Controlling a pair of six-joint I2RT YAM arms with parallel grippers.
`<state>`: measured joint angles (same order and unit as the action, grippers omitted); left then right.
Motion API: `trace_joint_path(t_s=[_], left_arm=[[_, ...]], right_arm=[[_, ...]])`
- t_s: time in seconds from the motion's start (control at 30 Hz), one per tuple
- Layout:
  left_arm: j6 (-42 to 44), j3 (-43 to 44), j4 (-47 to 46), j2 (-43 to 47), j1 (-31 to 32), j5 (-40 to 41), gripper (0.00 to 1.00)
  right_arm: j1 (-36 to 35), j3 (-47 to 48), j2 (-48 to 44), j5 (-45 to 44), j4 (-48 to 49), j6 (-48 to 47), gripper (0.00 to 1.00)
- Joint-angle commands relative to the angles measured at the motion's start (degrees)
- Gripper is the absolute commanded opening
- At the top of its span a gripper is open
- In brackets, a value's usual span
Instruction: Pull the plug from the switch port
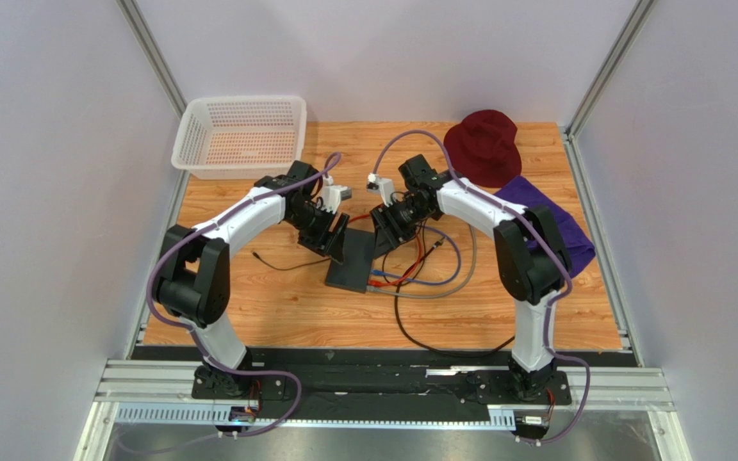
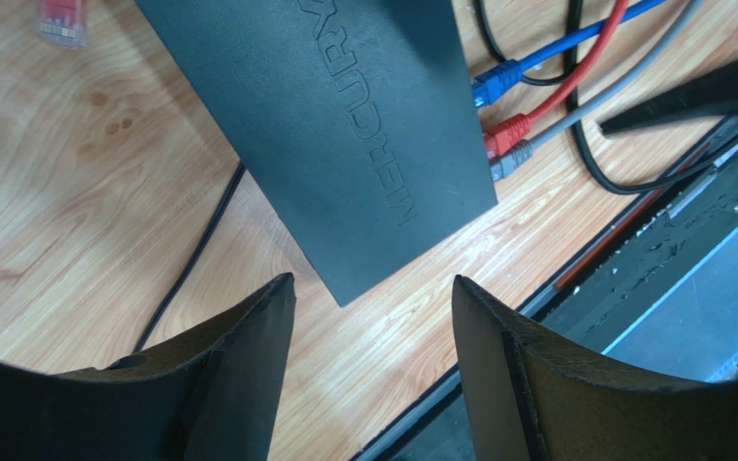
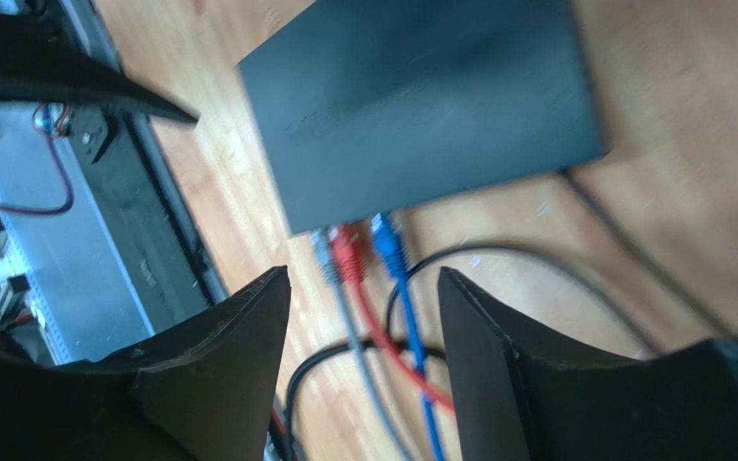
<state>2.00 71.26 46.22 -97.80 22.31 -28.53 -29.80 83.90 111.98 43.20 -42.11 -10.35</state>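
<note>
Left claw [image 2: 373, 286] and right claw [image 3: 363, 277] released, angled down over switch [image 1: 349, 261]; long axis top-to-bottom, switch port [image 3: 346, 229] facing right in top view.

A dark grey box [image 1: 352, 261] is resting at the middle of the wooden surface [image 1: 277, 312], with coloured cables [image 2: 512, 134] trailing beside it. The far corners are being occupied by a white basket [image 1: 238, 165], a dark red hat [image 1: 484, 146] and a purple cloth [image 1: 575, 240].

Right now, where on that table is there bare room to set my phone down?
Bare wood: the near-left stretch between the switch and the left arm, and the far strip between the basket and the hat. Crowded: cables tangle right of the switch, and a purple cloth covers the right edge.
</note>
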Motion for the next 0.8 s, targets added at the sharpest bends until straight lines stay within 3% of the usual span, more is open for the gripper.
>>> trace_joint_path(t_s=[0.0, 0.27, 0.37, 0.77], left_arm=[[0.98, -0.26, -2.63, -2.83, -0.33, -1.27, 0.68], [-1.65, 5.44, 0.62, -12.41, -0.95, 3.4, 0.65], [-1.74, 7.74, 3.88, -15.66, -1.82, 2.17, 0.64], [-3.14, 7.58, 4.41, -19.88, -1.04, 5.15, 0.49]], right_arm=[[0.89, 4.62, 4.65, 0.48, -0.53, -0.89, 0.61], [-0.43, -2.24, -0.01, 1.71, -0.26, -5.47, 0.63], [-0.34, -2.69, -0.1, 8.09, -2.62, -7.84, 0.63], [0.01, 7.24, 11.32, 16.21, -7.73, -9.51, 0.57]])
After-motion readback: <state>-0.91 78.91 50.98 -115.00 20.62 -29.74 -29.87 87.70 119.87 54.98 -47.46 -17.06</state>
